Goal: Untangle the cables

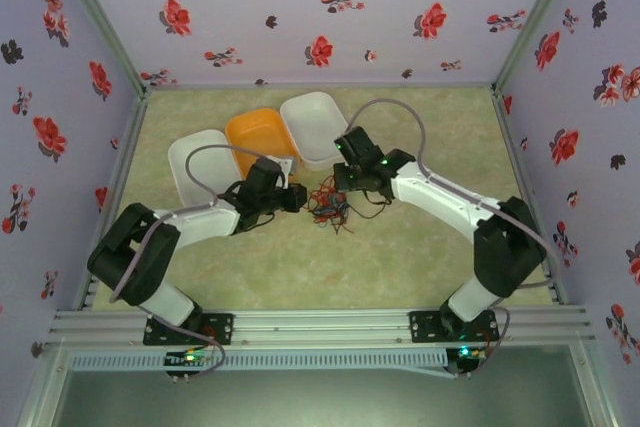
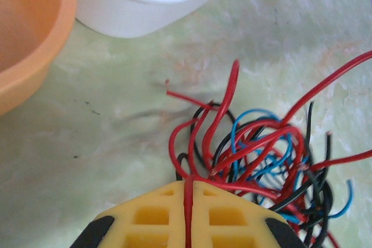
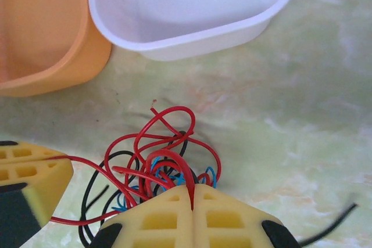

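Left end effector (image 2: 189, 185), right end effector (image 3: 192, 191): each tight on 1 red strand of the cables (image 1: 328, 207), partly cut off

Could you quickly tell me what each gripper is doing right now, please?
Left gripper: closed, pinching a red strand of the cables.
Right gripper: closed, also pinching a red strand of the cables.

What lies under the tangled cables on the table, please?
Between the loops of the cables, only the green marbled table shows. The dense middle of the bundle covers what is beneath it, so that part cannot be seen.
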You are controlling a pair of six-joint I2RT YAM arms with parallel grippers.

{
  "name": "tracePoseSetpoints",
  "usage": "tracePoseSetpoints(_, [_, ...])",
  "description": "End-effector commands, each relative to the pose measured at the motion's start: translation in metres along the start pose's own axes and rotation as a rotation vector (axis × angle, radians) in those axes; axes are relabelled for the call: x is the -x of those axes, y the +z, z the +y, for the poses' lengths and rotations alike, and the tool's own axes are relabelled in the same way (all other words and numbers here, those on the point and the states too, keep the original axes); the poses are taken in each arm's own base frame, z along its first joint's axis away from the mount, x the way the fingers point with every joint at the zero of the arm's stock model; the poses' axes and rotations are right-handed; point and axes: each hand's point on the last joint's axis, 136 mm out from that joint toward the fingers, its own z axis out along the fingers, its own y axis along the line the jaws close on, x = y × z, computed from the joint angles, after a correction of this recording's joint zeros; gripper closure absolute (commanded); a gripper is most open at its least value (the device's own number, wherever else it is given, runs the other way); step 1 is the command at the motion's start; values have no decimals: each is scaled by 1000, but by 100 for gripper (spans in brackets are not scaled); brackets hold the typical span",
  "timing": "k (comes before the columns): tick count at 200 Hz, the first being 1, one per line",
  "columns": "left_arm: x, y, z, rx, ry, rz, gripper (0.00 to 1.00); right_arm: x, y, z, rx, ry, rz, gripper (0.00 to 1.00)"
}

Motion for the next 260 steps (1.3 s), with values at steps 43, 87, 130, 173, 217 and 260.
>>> tracePoseSetpoints(43, [-18,4,9,46,21,26,100,35,-56,-26,-102,39,-173,100])
tracePoseSetpoints(87, [-30,8,19,86,13,61,100,60,-95,-31,-126,40,-292,100])
tracePoseSetpoints(130, [-50,7,34,139,19,118,100,76,-139,-54,-227,41,-403,100])
tracePoseSetpoints(173, [-68,-1,48,192,48,172,100,89,-178,-77,-337,45,-495,100])
tracePoseSetpoints(217, [-76,-8,55,217,65,192,100,101,-210,-93,-432,42,-562,100])
tracePoseSetpoints(260, [-79,-18,55,215,89,191,100,120,-247,-95,-466,14,-619,100])
